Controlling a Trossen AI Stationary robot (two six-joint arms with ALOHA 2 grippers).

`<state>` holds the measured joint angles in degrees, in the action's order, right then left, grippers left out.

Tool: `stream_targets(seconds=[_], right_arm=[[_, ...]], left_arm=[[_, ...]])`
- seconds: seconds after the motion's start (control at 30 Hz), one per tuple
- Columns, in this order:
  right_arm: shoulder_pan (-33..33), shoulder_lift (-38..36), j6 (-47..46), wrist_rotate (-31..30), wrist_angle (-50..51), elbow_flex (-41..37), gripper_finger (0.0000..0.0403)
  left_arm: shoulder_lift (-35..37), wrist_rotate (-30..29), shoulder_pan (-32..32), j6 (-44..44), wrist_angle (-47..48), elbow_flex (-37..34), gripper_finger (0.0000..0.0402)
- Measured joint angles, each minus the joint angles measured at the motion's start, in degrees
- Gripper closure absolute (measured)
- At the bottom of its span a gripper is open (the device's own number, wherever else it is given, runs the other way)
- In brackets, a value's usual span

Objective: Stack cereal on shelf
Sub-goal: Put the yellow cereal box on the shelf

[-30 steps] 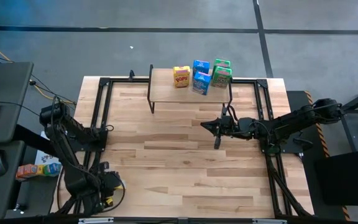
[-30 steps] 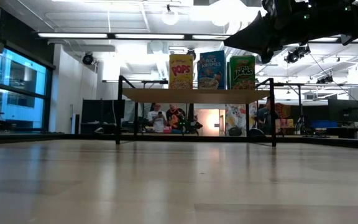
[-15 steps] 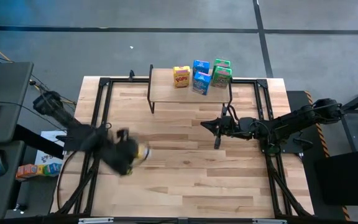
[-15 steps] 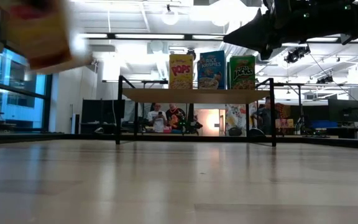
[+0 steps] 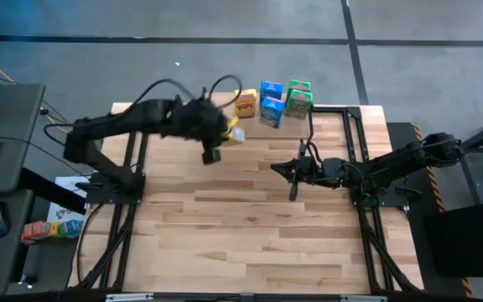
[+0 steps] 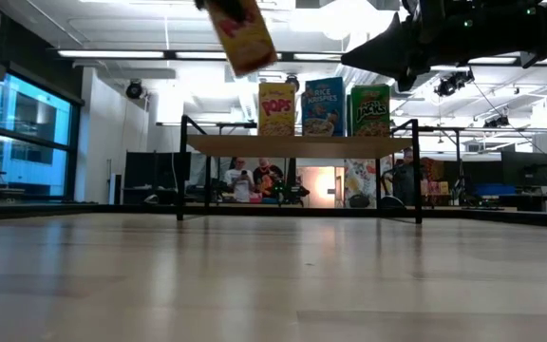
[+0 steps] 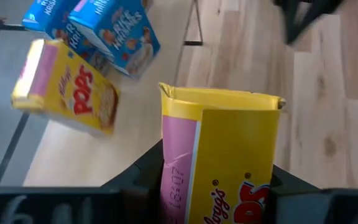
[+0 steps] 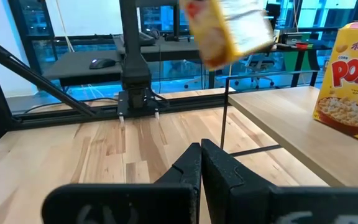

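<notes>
The shelf (image 5: 220,113) stands at the table's far edge on thin black legs. On its top stand a yellow cereal box (image 5: 244,102), two blue boxes (image 5: 271,99) and two green ones (image 5: 298,96). My left gripper (image 5: 220,134) hangs over the shelf's left front part, shut on another yellow cereal box (image 7: 229,143). In the low view this box (image 6: 245,33) is higher than the standing boxes. My right gripper (image 5: 277,168) waits shut at mid-table, right of centre, pointing level toward the table's left. My left gripper pinches the yellow box's upper half (image 7: 185,186) between its two fingers, one finger (image 7: 145,177) on each side of it. The fingers slant down from the table's left. The box is lifted clear of shelf and table, tilted, its bottom end away from the gripper.
Black frame rails (image 5: 132,159) run along the table's left and right sides. A side stand left of the table holds small coloured boxes (image 5: 53,228). In the low view, people (image 6: 254,179) sit in the room behind the shelf.
My left arm has swung from the table's near left corner up and toward the far edge and the shelf, turning as it went. It carries the yellow box, which has risen from low at that corner to above the shelf.
</notes>
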<state>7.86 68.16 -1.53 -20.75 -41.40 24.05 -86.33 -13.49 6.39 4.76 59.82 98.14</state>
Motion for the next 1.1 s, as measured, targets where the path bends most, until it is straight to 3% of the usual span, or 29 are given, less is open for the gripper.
stream_targets(seconds=[0.2,0.47,0.67,1.1], right_arm=[[0.00,0.00,-0.12,0.04,0.01,0.00,0.0403],[0.00,0.00,-0.14,0.20,0.42,0.00,0.0403],[0.00,0.00,-0.05,0.22,1.17,0.00,0.0403],[0.00,0.00,0.04,-0.20,1.33,0.00,0.0403]], left_arm=[[-9.48,3.78,7.79,6.63,1.50,7.71,0.0284],[-18.62,4.21,12.52,12.56,2.86,13.42,0.0284],[-21.08,7.43,14.32,15.14,3.03,13.67,0.0284],[-22.60,8.70,16.24,16.50,0.68,13.82,0.0284]])
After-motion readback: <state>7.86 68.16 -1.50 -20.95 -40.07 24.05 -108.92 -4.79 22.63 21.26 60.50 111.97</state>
